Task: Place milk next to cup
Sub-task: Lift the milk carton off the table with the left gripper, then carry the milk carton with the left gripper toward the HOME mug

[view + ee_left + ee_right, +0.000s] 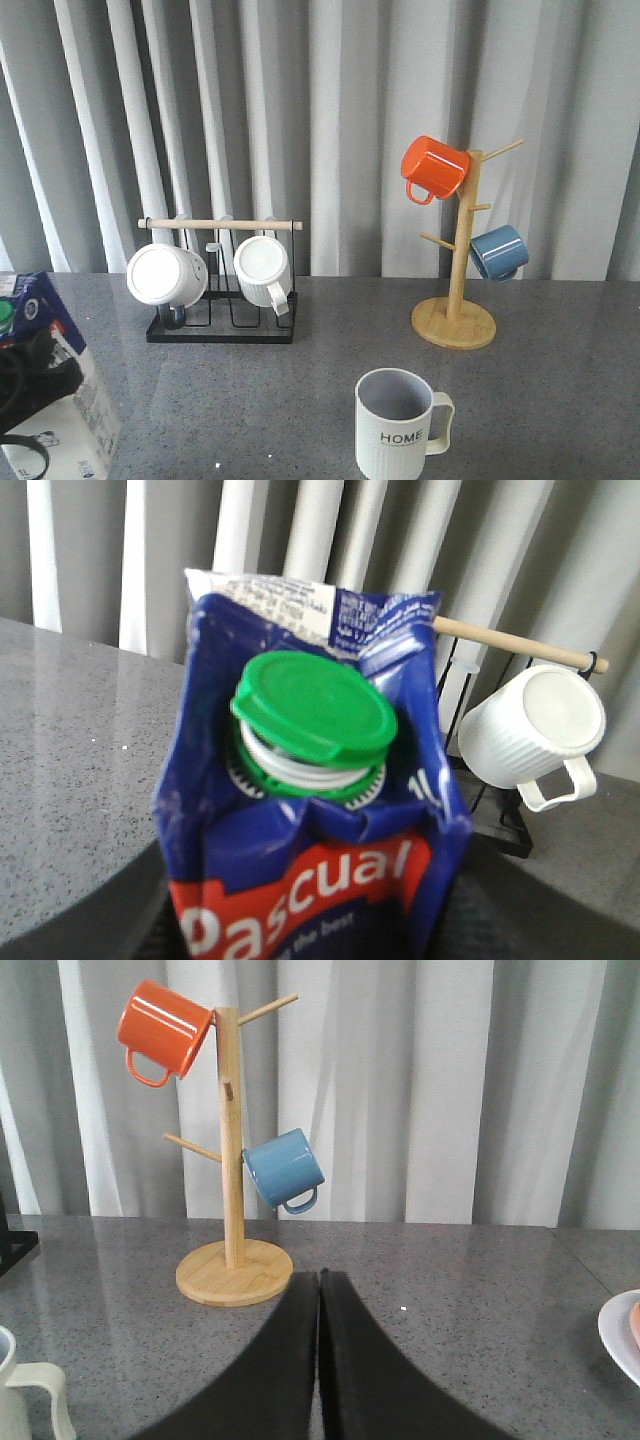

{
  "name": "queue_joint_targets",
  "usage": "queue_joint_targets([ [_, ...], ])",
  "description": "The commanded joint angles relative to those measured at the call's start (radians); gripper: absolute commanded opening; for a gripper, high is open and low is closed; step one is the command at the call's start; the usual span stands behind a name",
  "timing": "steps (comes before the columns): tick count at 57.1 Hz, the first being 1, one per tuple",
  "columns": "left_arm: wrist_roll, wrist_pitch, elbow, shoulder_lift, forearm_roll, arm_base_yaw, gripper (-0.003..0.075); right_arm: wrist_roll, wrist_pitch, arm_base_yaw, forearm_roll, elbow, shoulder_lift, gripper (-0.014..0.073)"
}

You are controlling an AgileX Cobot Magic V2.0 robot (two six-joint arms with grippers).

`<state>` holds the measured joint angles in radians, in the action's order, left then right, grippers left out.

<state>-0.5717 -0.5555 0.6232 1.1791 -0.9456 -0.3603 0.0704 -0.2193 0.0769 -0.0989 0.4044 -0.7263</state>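
The milk (50,325) is a blue-and-white carton at the table's near left edge, leaning, with its base out of frame. My left gripper (30,385) is shut on it, black fingers on both sides. In the left wrist view the milk (320,810) fills the frame, with its green cap (315,705) and red logo band, between the fingers of my left gripper (310,935). The cup (395,428), a pale mug marked "HOME", stands near the front centre, well right of the milk. Its handle shows in the right wrist view (35,1395). My right gripper (318,1285) is shut and empty above the table.
A black wire rack (222,325) with a wooden bar holds two plain white ribbed mugs (166,274) at the back left. A wooden mug tree (455,310) at the back right carries an orange mug (433,167) and a blue mug (498,252). A white plate's edge (620,1335) shows far right.
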Motion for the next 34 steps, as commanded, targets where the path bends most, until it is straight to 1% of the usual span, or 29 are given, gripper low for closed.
queue_joint_targets([
  [1, -0.317, -0.067, 0.123, -0.012, -0.217, -0.119, 0.0214, -0.005, -0.069, 0.007, -0.009, 0.027, 0.005, -0.0011],
  [3, -0.376, -0.077, 0.159, 0.0, -0.258, -0.157, 0.0214, -0.005, -0.069, 0.007, -0.009, 0.027, 0.005, -0.0011],
  [7, -0.431, -0.119, 0.223, 0.024, -0.327, -0.228, 0.0214, -0.005, -0.07, 0.007, -0.009, 0.027, 0.005, -0.0011],
  [14, -0.438, -0.293, 0.323, 0.097, -0.387, -0.363, 0.0214, -0.005, -0.07, 0.007, -0.009, 0.027, 0.005, -0.0011],
  [19, -0.454, -0.364, 0.378, 0.156, -0.416, -0.43, 0.0214, -0.005, -0.07, 0.007, -0.009, 0.027, 0.005, -0.0011],
  [24, -0.482, -0.376, 0.443, 0.226, -0.436, -0.477, 0.0214, -0.005, -0.07, 0.007, -0.009, 0.027, 0.005, -0.0011],
  [34, -0.482, -0.377, 0.556, 0.351, -0.437, -0.561, 0.0214, -0.005, -0.07, 0.007, -0.009, 0.027, 0.005, -0.0011],
])
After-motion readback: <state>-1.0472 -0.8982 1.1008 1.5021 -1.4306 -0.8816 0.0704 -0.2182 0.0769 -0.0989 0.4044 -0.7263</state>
